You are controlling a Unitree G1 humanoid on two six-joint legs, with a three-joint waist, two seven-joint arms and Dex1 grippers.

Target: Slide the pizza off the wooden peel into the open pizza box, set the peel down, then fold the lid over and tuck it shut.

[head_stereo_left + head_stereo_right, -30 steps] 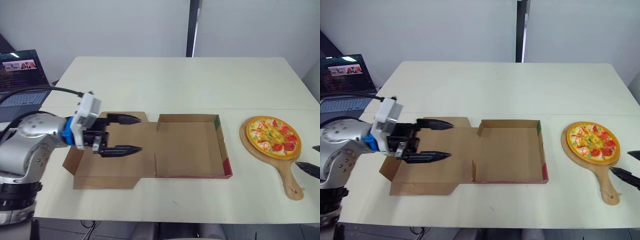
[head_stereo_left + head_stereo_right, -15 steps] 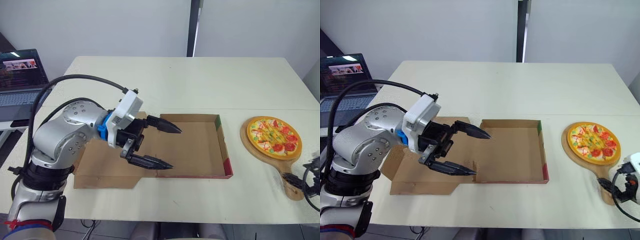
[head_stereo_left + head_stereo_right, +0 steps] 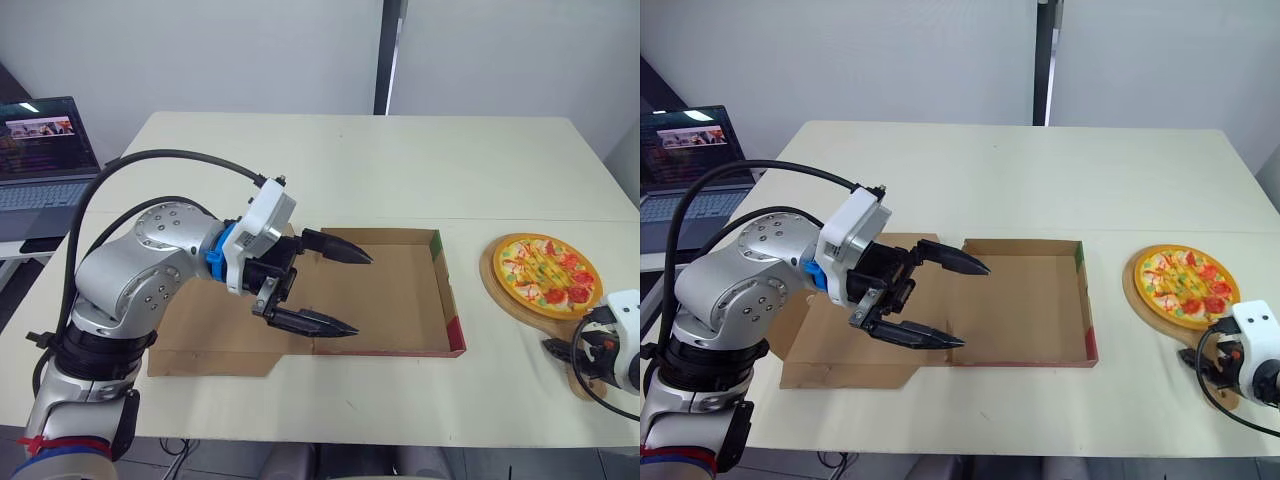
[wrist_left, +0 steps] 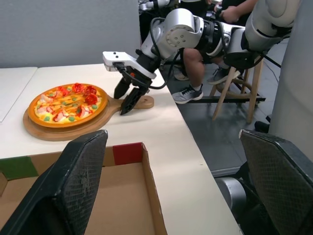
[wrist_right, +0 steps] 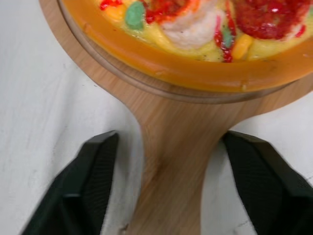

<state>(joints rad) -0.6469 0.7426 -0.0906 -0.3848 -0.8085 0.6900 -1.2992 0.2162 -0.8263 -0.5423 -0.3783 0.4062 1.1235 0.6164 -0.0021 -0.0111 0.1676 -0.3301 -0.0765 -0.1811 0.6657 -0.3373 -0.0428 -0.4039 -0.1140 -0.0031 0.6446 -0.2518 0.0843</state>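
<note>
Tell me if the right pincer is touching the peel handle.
Apart. The right wrist view shows the right pincer open astride the peel handle, with a strip of bare table between each of its fingers and the wood.

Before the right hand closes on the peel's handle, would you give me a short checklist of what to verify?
1. Right hand straddles the peel handle, one of its fingers on each side: ok.
2. Fingers gripping the handle: not ok, gaps show on both sides.
3. Pizza sits fully on the peel's round end: ok.
4. Pizza box open, tray empty, lid lying flat: ok.
5. Left hand out of the pizza's way: not ok, it hangs open over the tray's left part.
</note>
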